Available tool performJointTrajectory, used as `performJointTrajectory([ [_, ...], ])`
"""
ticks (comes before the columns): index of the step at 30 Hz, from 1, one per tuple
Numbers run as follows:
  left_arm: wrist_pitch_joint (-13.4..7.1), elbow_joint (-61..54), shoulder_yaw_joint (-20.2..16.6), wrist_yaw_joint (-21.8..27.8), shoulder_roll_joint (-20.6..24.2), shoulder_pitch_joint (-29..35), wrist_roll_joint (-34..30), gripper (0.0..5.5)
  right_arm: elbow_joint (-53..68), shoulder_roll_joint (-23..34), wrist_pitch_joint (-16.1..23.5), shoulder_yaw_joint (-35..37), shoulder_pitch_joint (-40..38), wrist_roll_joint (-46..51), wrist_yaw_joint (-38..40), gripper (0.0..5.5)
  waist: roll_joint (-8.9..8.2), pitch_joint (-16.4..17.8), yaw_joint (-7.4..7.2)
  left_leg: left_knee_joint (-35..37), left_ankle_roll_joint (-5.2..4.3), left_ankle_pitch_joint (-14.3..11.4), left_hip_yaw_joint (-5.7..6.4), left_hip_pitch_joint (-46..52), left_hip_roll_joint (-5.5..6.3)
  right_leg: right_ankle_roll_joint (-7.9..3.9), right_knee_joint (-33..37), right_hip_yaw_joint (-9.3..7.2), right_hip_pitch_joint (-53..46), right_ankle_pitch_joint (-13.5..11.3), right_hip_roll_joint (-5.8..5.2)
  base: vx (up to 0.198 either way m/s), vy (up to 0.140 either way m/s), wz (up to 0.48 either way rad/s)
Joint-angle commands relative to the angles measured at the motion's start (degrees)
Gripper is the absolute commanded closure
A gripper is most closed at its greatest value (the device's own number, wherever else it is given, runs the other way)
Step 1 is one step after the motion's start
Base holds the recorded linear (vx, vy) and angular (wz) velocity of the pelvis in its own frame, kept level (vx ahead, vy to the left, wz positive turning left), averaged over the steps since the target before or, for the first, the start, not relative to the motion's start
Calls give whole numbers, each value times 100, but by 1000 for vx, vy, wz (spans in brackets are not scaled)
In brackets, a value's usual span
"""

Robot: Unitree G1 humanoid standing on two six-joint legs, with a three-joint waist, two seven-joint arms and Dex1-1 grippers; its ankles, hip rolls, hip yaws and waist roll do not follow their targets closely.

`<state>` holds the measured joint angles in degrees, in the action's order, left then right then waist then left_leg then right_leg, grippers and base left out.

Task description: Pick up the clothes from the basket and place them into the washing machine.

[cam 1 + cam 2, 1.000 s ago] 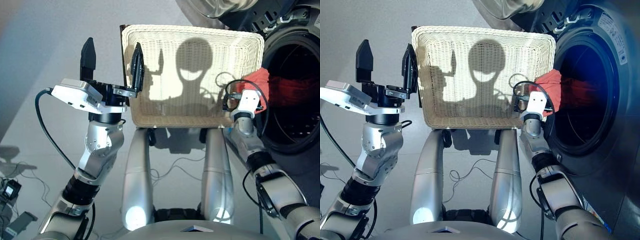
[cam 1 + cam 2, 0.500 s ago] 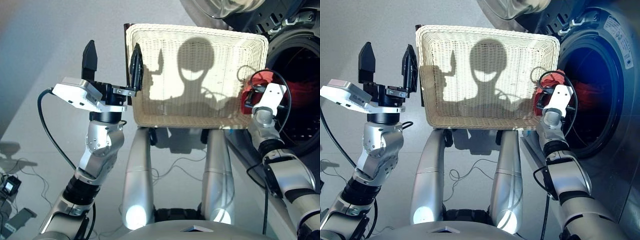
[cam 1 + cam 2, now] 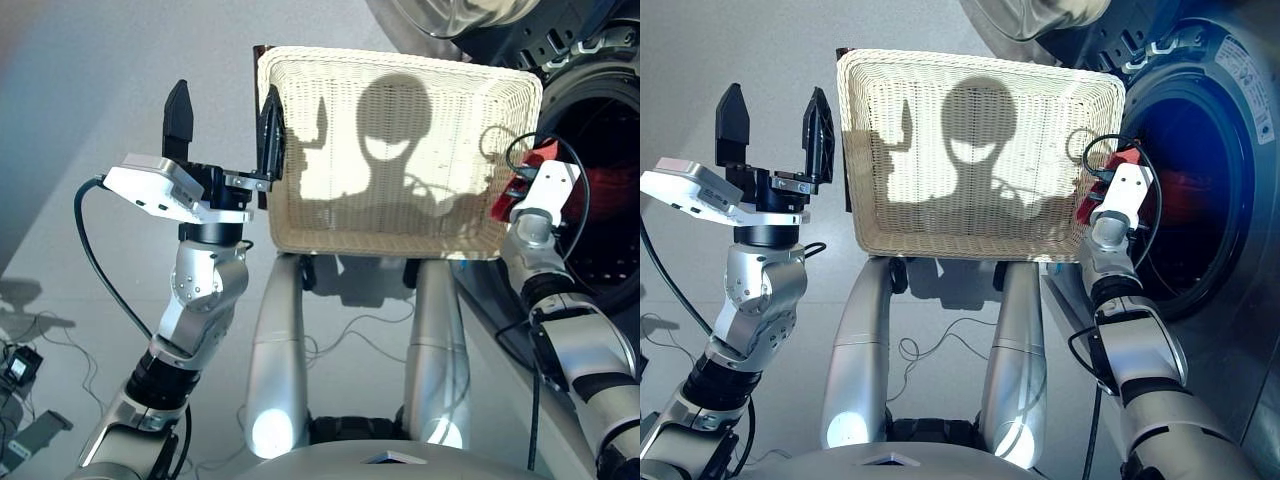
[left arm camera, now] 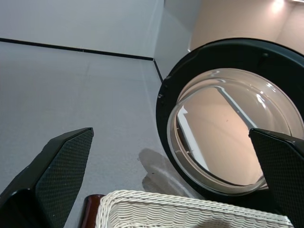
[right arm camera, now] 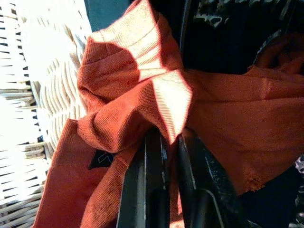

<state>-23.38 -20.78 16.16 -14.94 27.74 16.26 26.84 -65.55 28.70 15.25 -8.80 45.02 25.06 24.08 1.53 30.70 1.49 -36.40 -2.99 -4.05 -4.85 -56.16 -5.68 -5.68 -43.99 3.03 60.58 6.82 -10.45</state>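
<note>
One garment was all you had in hand at this moment: the red-orange garment (image 5: 142,95) was pinched between the two black fingers (image 5: 152,190) of your right gripper (image 5: 168,142), which were drawn nearly together with a bunched fold of the ribbed cloth squeezed in the narrow gap, the rest of the fabric hanging loose around them. From the head camera, you had that gripper just past the right-hand rim of the cream woven basket (image 3: 980,240), at the edge of the washing machine (image 3: 1230,330) drum opening, and the cloth trailed on into the dark drum (image 3: 1190,190), where more red fabric showed. The basket's woven floor lay bare under the sunlight, with no garment on it. Your left gripper (image 3: 775,125) stood raised just beside the basket's left rim, its fingers spread wide apart and holding nothing; its inner finger (image 3: 270,125) sat close against the rim, though you could not tell whether it touched. Through the left wrist camera, you had the machine's round porthole door (image 4: 228,128) swung open beyond the basket's far rim, with grey floor (image 4: 80,95) stretching away beside it
</note>
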Motion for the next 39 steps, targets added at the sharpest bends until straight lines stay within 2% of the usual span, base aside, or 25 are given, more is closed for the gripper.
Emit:
performJointTrajectory([
  [1,-289,-443,-112,-27,48,22,-113,0,59,299,203,151,-45,178,275,550,-27,-91,20,-226,-166,-411,96,177,-32,-86,350,-173,-272,-245,-18,0,0,0],
  [15,-361,-502,-137,-137,108,3,-196,0,416,571,645,1047,-279,506,1135,550,-13,-91,-6,-241,-162,-443,117,193,-16,-102,299,-184,-290,-193,-40,0,0,0],
  [19,-377,-513,-155,-149,153,-2,-190,0,262,782,760,1386,-254,941,1216,550,-3,-91,-1,-240,-169,-448,120,189,-19,-111,287,-187,-276,-189,-39,0,0,0],
  [23,-385,-552,-178,-142,203,-20,-154,0,119,1019,792,1536,-203,1185,1200,550,0,-91,3,-234,-165,-402,127,146,-11,-105,286,-184,-226,-227,-39,0,0,0],
  [31,-392,-648,-180,-124,367,-48,-104,0,-220,1896,660,1546,74,1350,1145,550,-11,-91,14,-410,-201,-453,160,52,-31,-109,136,-147,-146,-165,-46,0,0,0],
  [34,-399,-652,-174,-118,373,-42,-82,0,-326,1988,624,1457,164,1362,1075,550,2,-91,18,-453,-210,-456,162,21,-44,-100,89,-144,-114,-151,-46,0,0,0],
  [35,-400,-645,-165,-116,371,-40,-70,0,-349,2014,609,1418,181,1363,1038,403,5,-91,23,-455,-209,-454,165,18,-50,-97,76,-143,-103,-152,-45,0,0,0],
  [36,-394,-642,-162,-109,370,-41,-63,0,-370,2022,603,1401,193,1380,1005,280,6,-91,23,-464,-212,-452,167,15,-53,-93,63,-149,-99,-148,-44,0,0,0],
  [37,-391,-640,-164,-102,373,-37,-56,0,-404,2026,594,1385,209,1424,943,0,5,-91,30,-452,-214,-445,169,16,-52,-89,63,-160,-103,-146,-45,0,0,0],
  [39,-378,-637,-151,-75,386,-15,-32,0,-453,2017,575,1317,301,1565,803,0,5,-91,41,-434,-217,-438,173,27,-48,-86,79,-175,-118,-149,-42,0,0,0],
])
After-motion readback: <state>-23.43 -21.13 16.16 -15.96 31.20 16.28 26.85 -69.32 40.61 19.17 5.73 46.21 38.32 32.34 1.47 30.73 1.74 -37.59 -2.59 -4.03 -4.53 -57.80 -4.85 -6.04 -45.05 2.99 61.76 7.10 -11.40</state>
